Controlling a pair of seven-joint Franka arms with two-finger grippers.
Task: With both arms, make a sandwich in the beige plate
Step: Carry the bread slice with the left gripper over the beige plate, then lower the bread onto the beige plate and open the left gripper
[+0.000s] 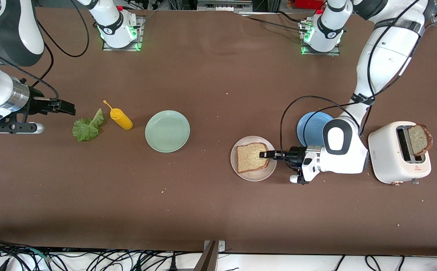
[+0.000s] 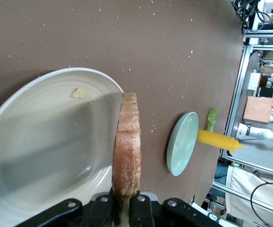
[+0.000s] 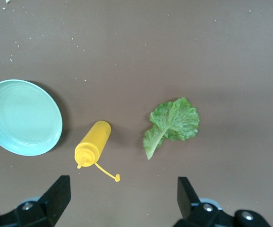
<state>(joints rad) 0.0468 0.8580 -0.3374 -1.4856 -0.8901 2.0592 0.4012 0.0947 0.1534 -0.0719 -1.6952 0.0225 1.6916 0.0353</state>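
The beige plate (image 1: 269,171) (image 2: 42,142) lies near the left arm's end of the table. One brown bread slice (image 1: 251,157) (image 2: 127,156) sits flat over it, and my left gripper (image 1: 267,154) (image 2: 125,203) is shut on its edge. Whether the slice rests on the plate I cannot tell. A second bread slice (image 1: 419,140) sticks up out of the toaster (image 1: 399,152). The green lettuce leaf (image 1: 87,127) (image 3: 172,123) lies on the table toward the right arm's end. My right gripper (image 1: 66,107) (image 3: 123,189) hangs open over the table beside it, holding nothing.
A yellow squeeze bottle (image 1: 121,118) (image 3: 93,144) lies next to the lettuce, and a pale green plate (image 1: 167,131) (image 3: 23,117) (image 2: 181,144) sits beside it toward the middle. A blue plate (image 1: 310,128) lies partly under the left arm, farther from the front camera than the beige plate.
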